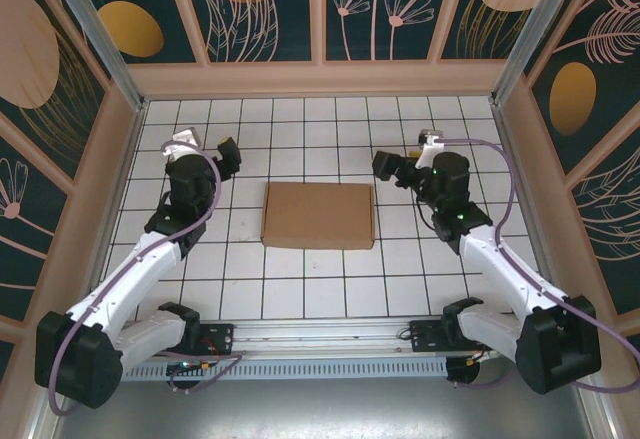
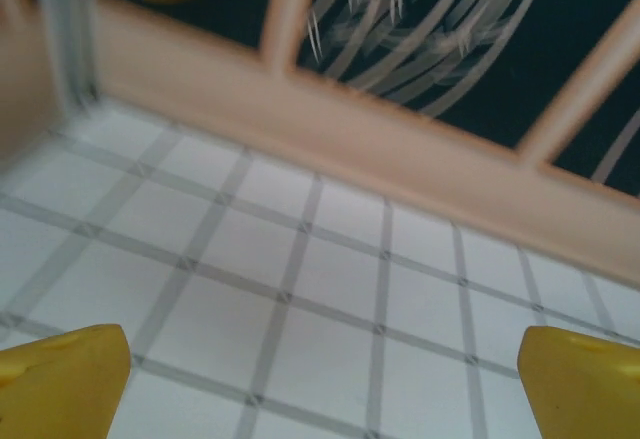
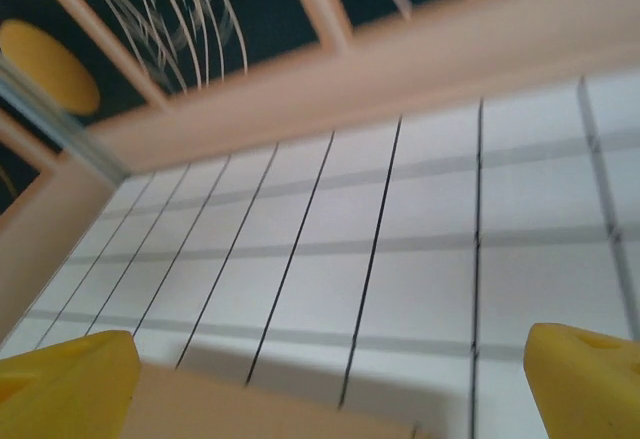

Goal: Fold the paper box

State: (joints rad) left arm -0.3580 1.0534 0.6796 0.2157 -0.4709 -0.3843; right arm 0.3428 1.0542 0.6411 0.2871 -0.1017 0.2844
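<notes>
Paper box (image 1: 318,215) sits closed; left gripper (image 1: 226,155) at ten o'clock, right gripper (image 1: 389,166) at two, both spread, empty; folding looks complete, retreat next

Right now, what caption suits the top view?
Left gripper and right gripper, both open, flank the paper box on a gridded table.

L gripper (image 2: 320,387) spread wide over grid table (image 2: 330,294), wall rail (image 2: 400,164) ahead
</notes>
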